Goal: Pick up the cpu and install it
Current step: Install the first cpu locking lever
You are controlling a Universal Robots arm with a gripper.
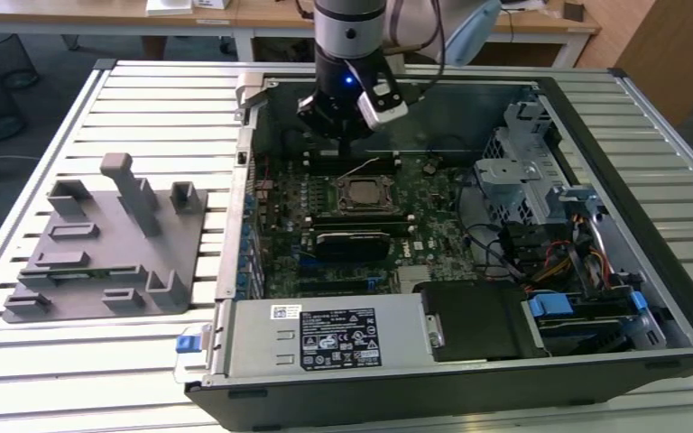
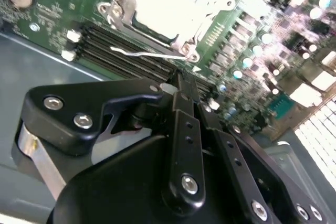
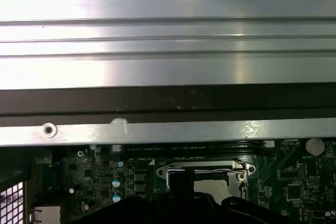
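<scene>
The cpu (image 1: 360, 192), a flat square silver-grey chip, lies seated in the black metal-framed socket (image 1: 360, 175) on the green motherboard (image 1: 431, 198) inside the open black computer case (image 1: 635, 180); in the second wrist view it shows as a pale shiny square (image 2: 165, 1). The black gripper (image 1: 344, 135) hangs just above the socket's far edge, its fingers (image 2: 181, 93) drawn together with nothing between them. A white label with small unreadable print sits on the silver power supply (image 1: 322, 338). On the slatted metal table (image 1: 142, 99), a grey plastic fixture plate (image 1: 100, 248) with upright posts stands at the exterior view's left.
</scene>
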